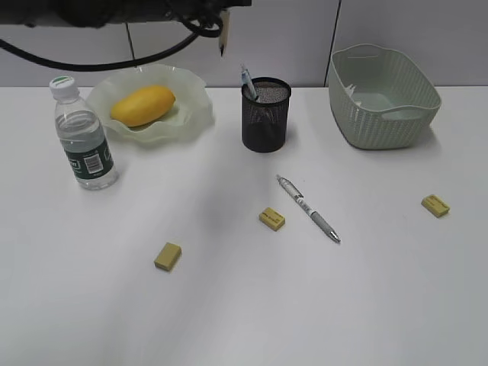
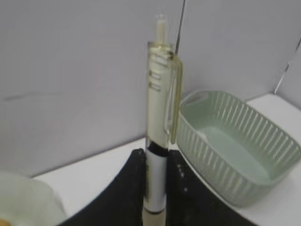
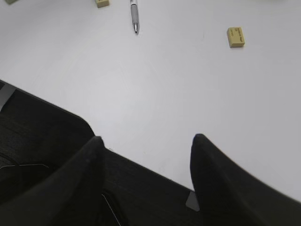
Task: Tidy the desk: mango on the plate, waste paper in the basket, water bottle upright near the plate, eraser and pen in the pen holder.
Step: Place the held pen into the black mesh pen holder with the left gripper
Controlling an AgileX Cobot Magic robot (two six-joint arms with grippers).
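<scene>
My left gripper (image 2: 156, 160) is shut on a cream-and-white pen (image 2: 160, 94) held upright, high above the back of the desk; its dark tip (image 1: 223, 40) hangs left of and above the black mesh pen holder (image 1: 266, 114), which has another pen (image 1: 247, 79) in it. A grey pen (image 1: 308, 207) lies on the desk (image 1: 229, 305). Three yellow erasers (image 1: 272, 219) (image 1: 168, 256) (image 1: 435, 205) lie loose. The mango (image 1: 142, 104) rests on the plate (image 1: 194, 114). The water bottle (image 1: 82, 133) stands upright beside it. A pale scrap, perhaps the waste paper (image 1: 352, 90), is in the basket (image 1: 385, 114). My right gripper (image 3: 146, 139) is open and empty.
The right gripper hovers over the desk's near edge (image 3: 155, 174), with the grey pen (image 3: 134, 16) and an eraser (image 3: 235, 36) far ahead of it. A grey wall stands close behind the plate, pen holder and basket (image 2: 235, 155).
</scene>
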